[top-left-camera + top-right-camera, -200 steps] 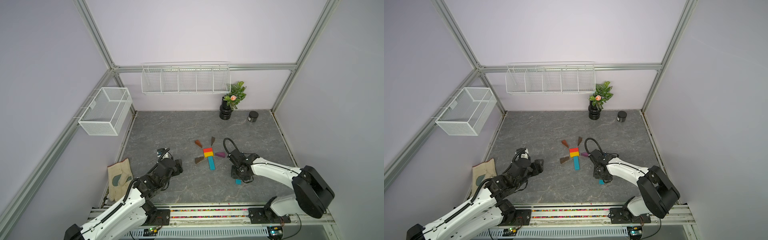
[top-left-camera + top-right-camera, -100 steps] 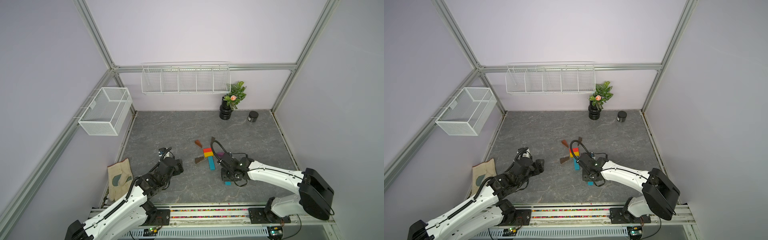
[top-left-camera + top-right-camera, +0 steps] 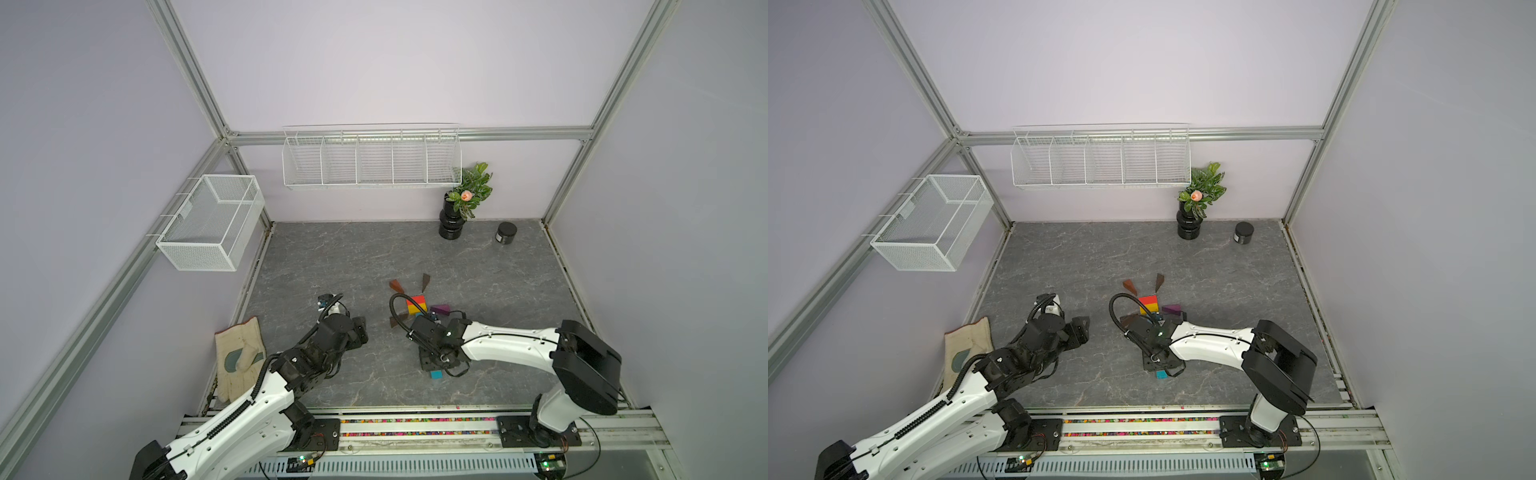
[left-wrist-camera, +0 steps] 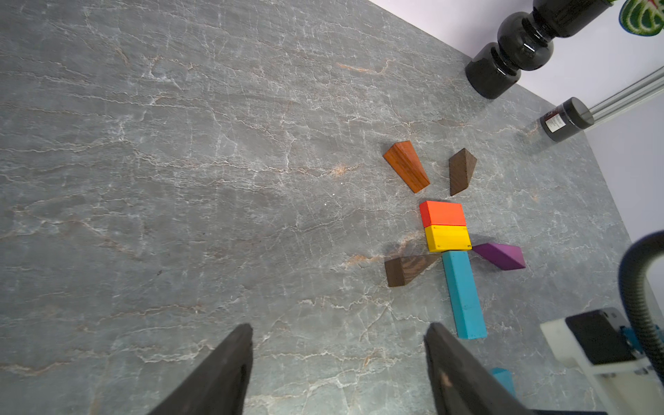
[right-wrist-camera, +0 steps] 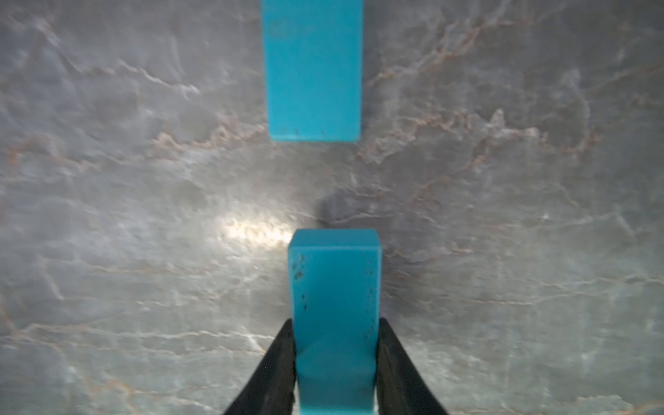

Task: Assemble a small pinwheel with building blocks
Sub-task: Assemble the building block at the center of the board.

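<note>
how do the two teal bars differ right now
The placed teal bar lies free against the yellow block; the held teal bar is gripped by the right end effector. The placed teal bar joins the pinwheel; the held teal bar stops short of it. Both share colour and width.

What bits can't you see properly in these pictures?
1. Joined blue bar: cut off by the picture edge in the right wrist view.
2. Other blue bar: in both top views the right arm hides all but its end.
3. Right pincer: in both top views the right arm hides its grip on the other blue bar.
4. Black jar's label: too small to read in the left wrist view.
</note>
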You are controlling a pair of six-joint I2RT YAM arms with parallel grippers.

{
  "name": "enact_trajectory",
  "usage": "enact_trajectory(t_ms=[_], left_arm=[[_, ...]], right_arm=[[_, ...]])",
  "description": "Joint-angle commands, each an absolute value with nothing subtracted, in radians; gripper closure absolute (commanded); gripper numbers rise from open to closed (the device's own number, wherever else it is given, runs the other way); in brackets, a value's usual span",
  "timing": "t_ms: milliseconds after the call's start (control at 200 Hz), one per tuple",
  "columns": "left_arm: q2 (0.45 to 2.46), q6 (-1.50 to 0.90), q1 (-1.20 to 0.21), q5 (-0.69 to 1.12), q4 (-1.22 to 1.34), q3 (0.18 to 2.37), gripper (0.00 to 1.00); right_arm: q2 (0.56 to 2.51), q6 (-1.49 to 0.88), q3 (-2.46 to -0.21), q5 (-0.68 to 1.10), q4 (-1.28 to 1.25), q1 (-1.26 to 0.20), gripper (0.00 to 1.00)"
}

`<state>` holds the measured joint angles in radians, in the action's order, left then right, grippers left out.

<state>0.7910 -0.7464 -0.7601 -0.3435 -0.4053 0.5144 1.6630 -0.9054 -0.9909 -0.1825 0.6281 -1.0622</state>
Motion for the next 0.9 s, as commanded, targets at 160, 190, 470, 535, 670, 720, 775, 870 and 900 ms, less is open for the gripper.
enact_trajectory(t_ms=[160,190,470,535,670,720,775,870,900], left_arm=[[0.783,-0.733,-0.756,-0.360,-0.411,0.543,0.22],[0.785,-0.733,-0.756,-0.360,-0.412,0.544,0.22],[0.782,-0.740,-0.756,-0.353,-0.414,0.530,0.22],[0.782,-0.742,-0.756,-0.350,-0.412,0.526,0.22],[0.785,-0.739,-0.756,-0.354,-0.408,0.524,0.22],[0.786,-0.737,-0.756,-0.355,-0.407,0.523,0.22],[0.785,-0.736,-0.756,-0.356,-0.407,0.523,0.22],[0.786,-0.736,-0.756,-0.358,-0.405,0.523,0.22],[0.785,-0.736,-0.756,-0.357,-0.406,0.523,0.22]], right_arm=[[1.706,-0.893,-1.051,-0.180,0.653,-1.040,0.51],[1.708,-0.892,-1.053,-0.180,0.655,-1.037,0.52],[1.730,-0.887,-1.057,-0.183,0.671,-1.029,0.60],[1.736,-0.885,-1.058,-0.181,0.669,-1.026,0.62],[1.747,-0.882,-1.060,-0.174,0.663,-1.018,0.65],[1.749,-0.882,-1.060,-0.175,0.663,-1.016,0.65],[1.749,-0.883,-1.061,-0.178,0.660,-1.012,0.66],[1.748,-0.882,-1.062,-0.180,0.657,-1.002,0.67],[1.749,-0.881,-1.064,-0.180,0.657,-0.998,0.67]])
